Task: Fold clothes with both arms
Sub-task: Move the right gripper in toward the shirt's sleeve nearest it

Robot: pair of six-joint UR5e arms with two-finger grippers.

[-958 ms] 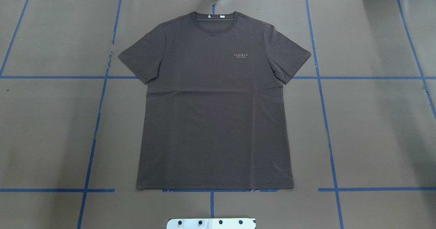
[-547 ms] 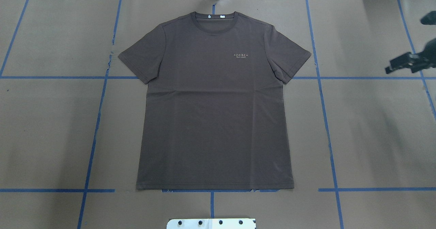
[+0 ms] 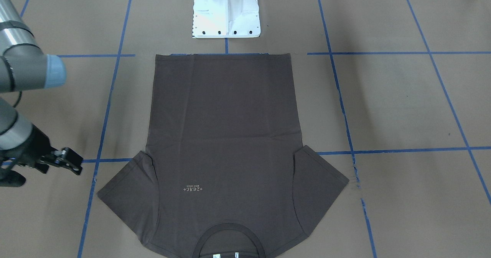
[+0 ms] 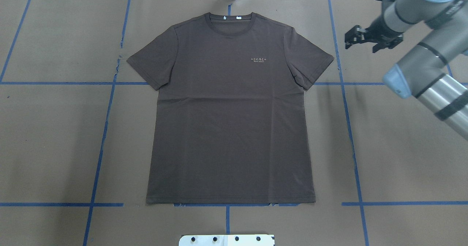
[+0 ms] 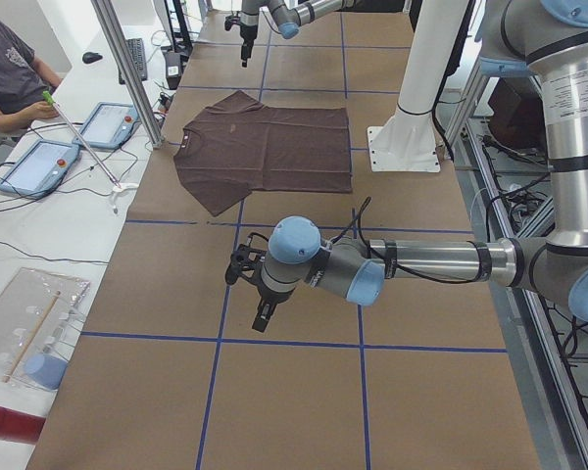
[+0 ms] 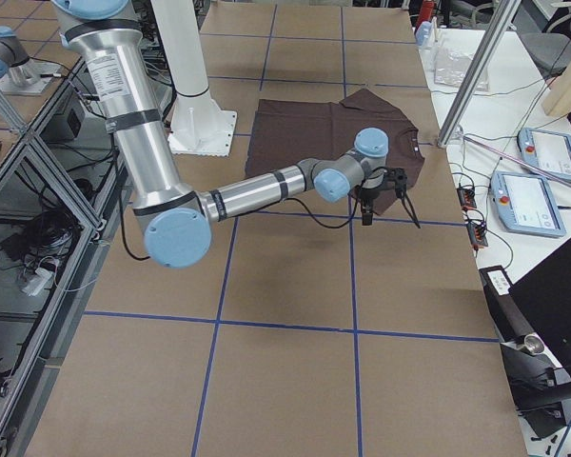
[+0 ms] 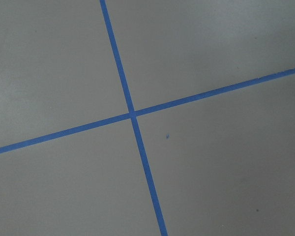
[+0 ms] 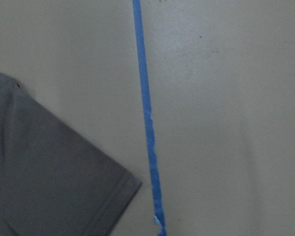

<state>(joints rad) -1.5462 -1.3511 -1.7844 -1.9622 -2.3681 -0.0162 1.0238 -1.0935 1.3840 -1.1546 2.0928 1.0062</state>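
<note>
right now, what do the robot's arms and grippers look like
Both arms are silver-grey jointed tubes with light blue joint caps. Black bands wrap the right arm, and a thin black cable loops along the left arm. The right gripper and the left gripper are black two-finger units built from linkages.

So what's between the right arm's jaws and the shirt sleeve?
Only bare brown paper crossed by one blue tape line, shown in the overhead view.
</note>
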